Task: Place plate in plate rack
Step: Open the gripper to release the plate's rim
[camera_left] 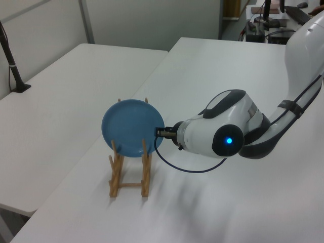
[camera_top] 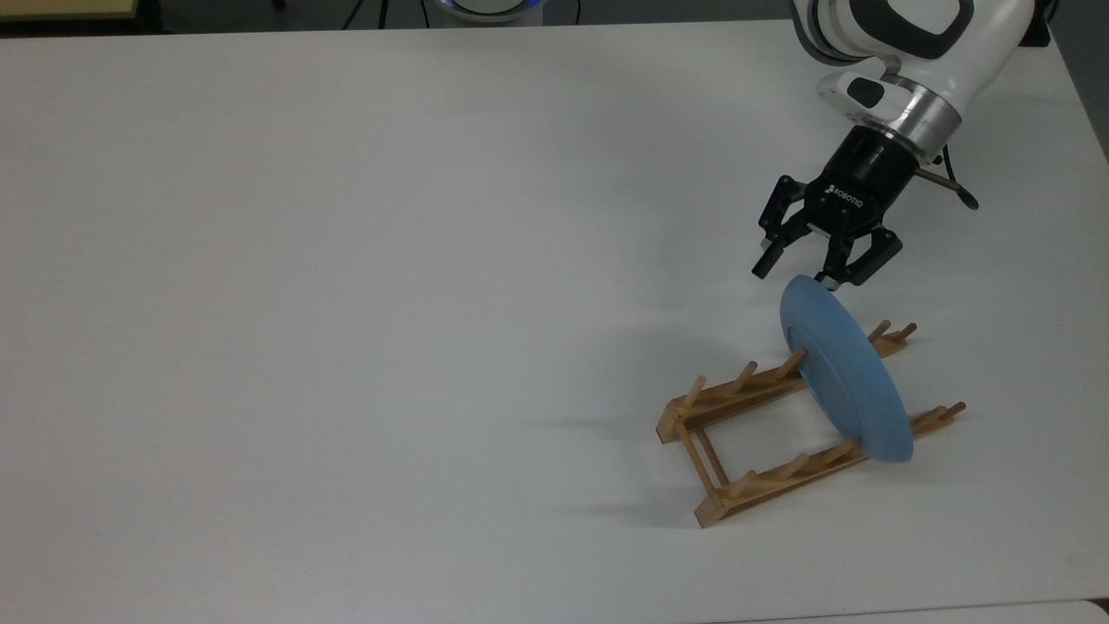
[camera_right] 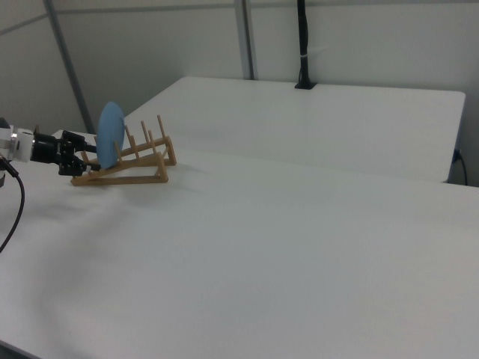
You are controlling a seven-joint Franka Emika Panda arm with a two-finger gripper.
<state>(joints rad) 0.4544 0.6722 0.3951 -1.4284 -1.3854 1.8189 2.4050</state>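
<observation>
The light-blue plate [camera_top: 845, 373] stands on edge in the wooden plate rack [camera_top: 762, 481], tilted, with its lower rim between the pegs of both rails. My gripper [camera_top: 798, 276] is at the plate's upper rim, open, with the rim still between its fingers. One finger sits very close to the rim. In the left view the plate [camera_left: 129, 127] faces the camera over the plate rack [camera_left: 117, 174], and the arm's white wrist comes in from the left view's right. In the right view the plate [camera_right: 111, 134] stands near the end of the plate rack [camera_right: 142, 166] closest to the gripper [camera_right: 77, 161].
The rack sits toward the top view's right on a wide white table [camera_top: 346, 303], whose near edge runs along the bottom. A black cable [camera_left: 174, 164] loops under the wrist. A second white table [camera_left: 61, 96] with a black pole [camera_left: 12, 68] stands beside it.
</observation>
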